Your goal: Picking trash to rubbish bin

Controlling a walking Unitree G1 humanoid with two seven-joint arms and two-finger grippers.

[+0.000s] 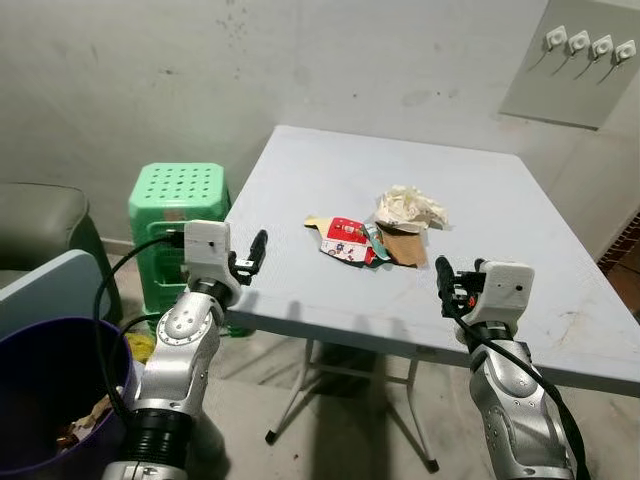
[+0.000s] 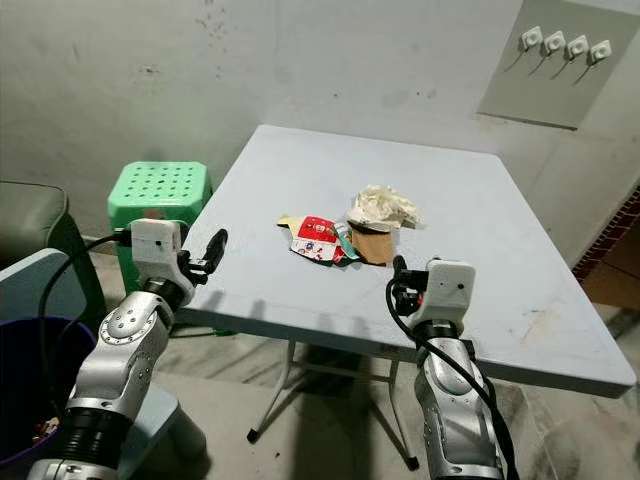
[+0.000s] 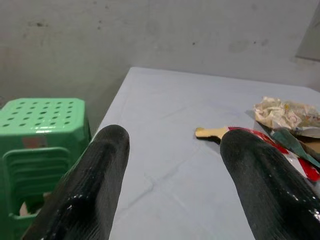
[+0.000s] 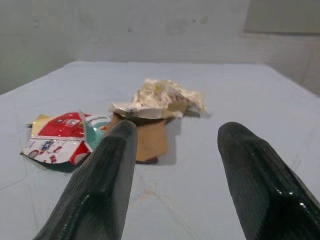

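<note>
Trash on grey folding table [image 1: 520, 230], near its middle: red printed wrapper [image 1: 345, 240], brown cardboard piece [image 1: 405, 246], crumpled pale paper [image 1: 408, 207], touching in one heap, none lifted yet

Left gripper [image 1: 250, 258], right gripper [image 1: 447, 283]: fingers apart, empty, poised at the near table edge, likely ready to reach

Purple rubbish bin [image 1: 40, 345]: on a light blue chair to the robot's left, holds some scraps

Green plastic stool [image 1: 180, 195]: beside the table

The two head views look forward and down from above the near edge of the worktop [image 1: 420, 190], taking in both arms and the wall behind. Each wrist view looks low along its own black fingers [image 3: 95, 190] across the worktop. All four share the trash pile [image 4: 125, 125].
</note>
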